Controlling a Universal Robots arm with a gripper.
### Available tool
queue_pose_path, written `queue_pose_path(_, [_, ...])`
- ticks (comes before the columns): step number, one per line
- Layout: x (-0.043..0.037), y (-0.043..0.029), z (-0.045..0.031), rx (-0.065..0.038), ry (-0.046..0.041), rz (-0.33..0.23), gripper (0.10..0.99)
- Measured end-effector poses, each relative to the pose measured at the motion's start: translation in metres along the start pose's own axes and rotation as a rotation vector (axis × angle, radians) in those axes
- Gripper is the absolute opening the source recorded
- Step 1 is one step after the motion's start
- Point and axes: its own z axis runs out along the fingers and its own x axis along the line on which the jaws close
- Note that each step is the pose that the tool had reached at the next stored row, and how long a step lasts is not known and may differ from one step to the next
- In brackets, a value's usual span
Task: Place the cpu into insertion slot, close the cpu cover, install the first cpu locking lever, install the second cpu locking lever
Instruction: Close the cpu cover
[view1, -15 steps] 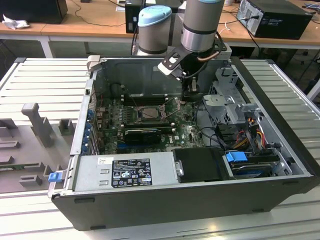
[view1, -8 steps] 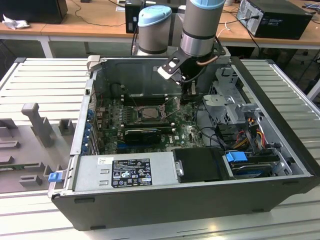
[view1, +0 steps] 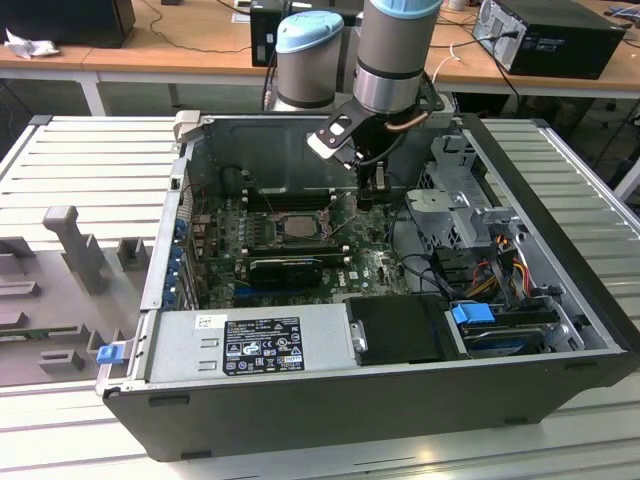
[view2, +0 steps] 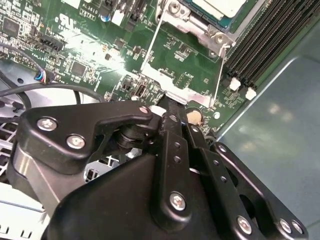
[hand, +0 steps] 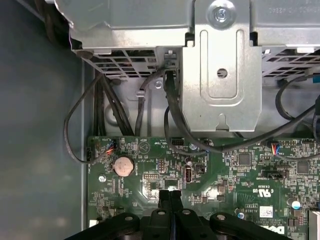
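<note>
Cpu (view1: 297, 226) and all sit inside the big black computer case (view1: 400, 400), on the green board (view1: 372, 266). The cpu lies flat in the insertion slot (view2: 200, 29). The cpu cover (view2: 175, 90) is flipped open toward the jaws. The jaws are squeezed tight together right at its far edge, and I cannot tell if they pinch it. That edge is thin, so the jaws may slip off and the cover may drop hard on the cpu. If they dip lower, they may scratch tiny board parts. The thin wire levers (view2: 151, 44) may get caught under the cover.
</note>
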Motion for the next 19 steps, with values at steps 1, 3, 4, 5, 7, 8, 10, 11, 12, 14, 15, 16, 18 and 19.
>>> queue_pose_path(1, [0.0000, -0.0007, 0.0000, 0.000, 0.0000, 0.000, 0.106])
queue_pose_path(3, [0.0000, -0.0033, -0.0001, 0.000, 0.0000, 0.000, 0.106])
queue_pose_path(4, [0.0000, -0.0038, -0.0001, 0.000, 0.0000, 0.000, 0.106])
queue_pose_path(5, [0.0000, -0.0041, -0.0001, 0.000, 0.0001, 0.000, 0.106])
queue_pose_path(7, [0.0000, -0.0046, -0.0001, 0.000, 0.0000, 0.000, 0.106])
queue_pose_path(8, [0.0000, -0.0051, -0.0001, 0.000, 0.0000, 0.000, 0.106])
queue_pose_path(10, [0.0000, -0.0057, -0.0002, 0.000, 0.0000, 0.000, 0.106])
queue_pose_path(11, [0.0000, -0.0059, -0.0001, 0.000, 0.0000, 0.000, 0.106])
queue_pose_path(12, [0.0000, -0.0062, -0.0002, 0.000, 0.0000, 0.000, 0.106])
queue_pose_path(14, [0.0000, -0.0068, -0.0002, 0.000, 0.0000, 0.000, 0.106])
queue_pose_path(15, [0.0000, -0.0069, -0.0002, 0.000, 0.0000, 0.000, 0.106])
queue_pose_path(16, [0.0000, -0.0071, -0.0002, 0.000, 0.0000, 0.000, 0.106])
queue_pose_path(18, [0.0000, -0.0076, -0.0002, 0.000, 0.0000, 0.000, 0.106])
queue_pose_path(19, [0.0000, -0.0077, -0.0002, 0.000, 0.0000, 0.000, 0.106])
